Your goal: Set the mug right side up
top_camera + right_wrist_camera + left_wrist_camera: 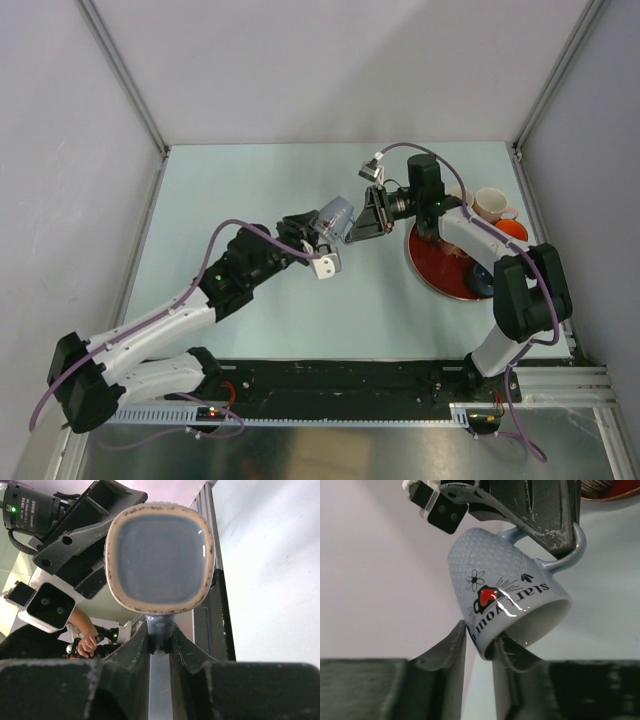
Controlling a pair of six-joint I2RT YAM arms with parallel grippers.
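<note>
A light blue mug (pixel 336 216) with a flower and heart print hangs in the air over the middle of the table, held by my right gripper. It is tilted, with its mouth toward the left arm and its base toward the right arm. My left gripper (pixel 479 635) is closing on the mug's (pixel 505 590) rim, one finger outside the wall and one inside the mouth. My right gripper (pixel 160 635) is shut on the mug's handle (pixel 160 627), just below the mug's base (pixel 160 557). In the top view the right gripper (pixel 362 222) is on the mug's right and the left gripper (pixel 320 240) is on its lower left.
A red plate (pixel 432 272) lies at the right under the right arm, with a dark blue item (pixel 483 281) on it. A pink and white cup (pixel 490 204) and an orange bowl (pixel 513 230) stand behind it. Grey walls close in the table on three sides.
</note>
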